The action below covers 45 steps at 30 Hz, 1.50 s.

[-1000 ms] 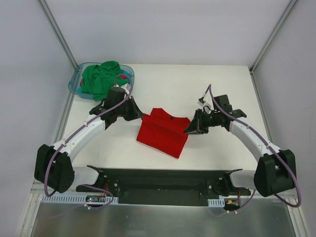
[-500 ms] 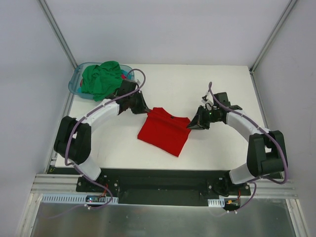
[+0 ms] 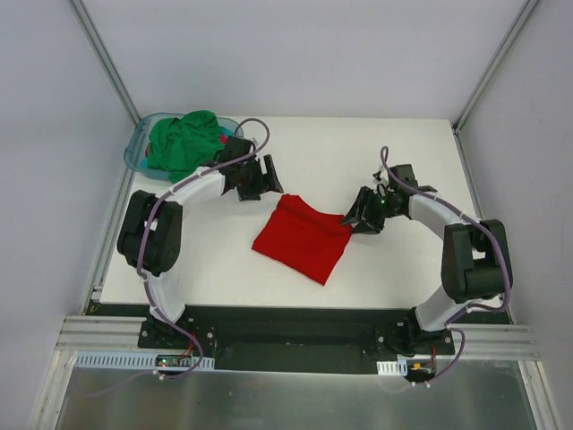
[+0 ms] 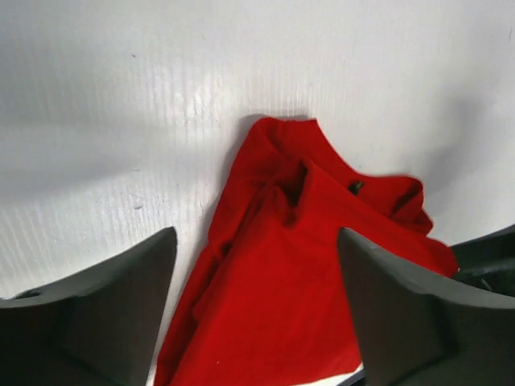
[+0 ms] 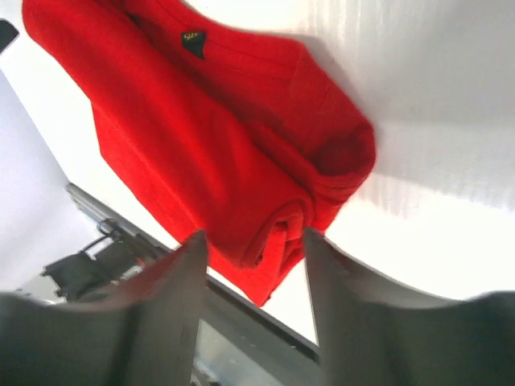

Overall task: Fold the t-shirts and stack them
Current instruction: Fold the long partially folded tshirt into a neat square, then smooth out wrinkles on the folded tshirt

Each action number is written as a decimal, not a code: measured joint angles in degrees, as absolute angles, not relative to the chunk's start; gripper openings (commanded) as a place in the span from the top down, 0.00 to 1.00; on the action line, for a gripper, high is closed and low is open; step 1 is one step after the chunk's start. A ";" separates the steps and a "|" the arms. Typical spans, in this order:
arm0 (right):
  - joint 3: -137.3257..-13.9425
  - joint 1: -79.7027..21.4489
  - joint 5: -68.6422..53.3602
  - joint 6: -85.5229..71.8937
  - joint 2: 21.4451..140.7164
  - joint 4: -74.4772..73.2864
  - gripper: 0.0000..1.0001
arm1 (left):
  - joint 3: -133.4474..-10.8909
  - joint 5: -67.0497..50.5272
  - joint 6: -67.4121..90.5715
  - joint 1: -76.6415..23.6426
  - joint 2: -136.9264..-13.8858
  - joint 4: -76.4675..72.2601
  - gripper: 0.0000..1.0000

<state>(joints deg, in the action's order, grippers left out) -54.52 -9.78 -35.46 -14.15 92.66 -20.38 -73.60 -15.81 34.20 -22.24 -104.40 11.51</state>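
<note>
The red t-shirt (image 3: 303, 238) lies folded on the white table, mid-table, its collar end toward the back. In the left wrist view the red t-shirt (image 4: 306, 265) lies flat on the table beneath my left gripper (image 4: 257, 305). My left gripper (image 3: 271, 183) hovers just off the shirt's back left corner, open and holding nothing. My right gripper (image 3: 352, 220) sits at the shirt's right edge, also open. The rolled fold of the red t-shirt (image 5: 241, 153) lies just beyond my right gripper (image 5: 253, 241). The green t-shirt (image 3: 183, 143) is bunched in the basket.
A translucent blue-teal basket (image 3: 134, 150) stands at the table's back left corner, close behind the left arm. Frame posts rise at both back corners. The black base rail (image 3: 295, 327) runs along the near edge.
Both grippers opened and let go of the red t-shirt, which now rests flat. The left gripper came down and to the right of its earlier spot; the right one edged slightly inward.
</note>
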 measured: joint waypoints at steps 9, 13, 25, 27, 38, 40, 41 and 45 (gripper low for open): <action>-56.69 -10.04 -27.14 -12.51 85.95 -24.14 0.04 | -72.40 -16.49 33.67 -21.41 -101.32 11.42 0.01; -54.13 -13.93 -26.68 -12.25 79.50 -24.23 0.04 | -68.93 -18.33 33.85 -22.24 -96.20 11.29 0.01; -57.21 -26.52 -26.44 -12.36 91.20 -20.27 0.04 | -60.95 -25.17 35.44 -25.08 -92.60 8.82 0.01; -59.37 -25.82 -25.19 -12.34 94.50 -20.14 0.04 | -60.95 -25.52 35.59 -25.08 -92.79 8.38 0.01; -63.09 -23.64 -20.08 -12.36 100.88 -18.96 0.04 | -59.57 -28.12 36.93 -26.72 -99.44 3.68 0.01; -63.11 -23.51 -20.01 -12.36 101.06 -18.85 0.04 | -58.26 -28.40 37.12 -27.18 -100.92 2.94 0.01; -63.09 -23.38 -20.01 -12.36 101.10 -18.83 0.04 | -57.56 -28.75 37.45 -27.44 -101.30 2.35 0.01; -63.37 -22.65 -19.92 -11.94 101.12 -19.20 0.04 | -54.98 -29.47 38.68 -28.82 -100.25 -0.80 0.01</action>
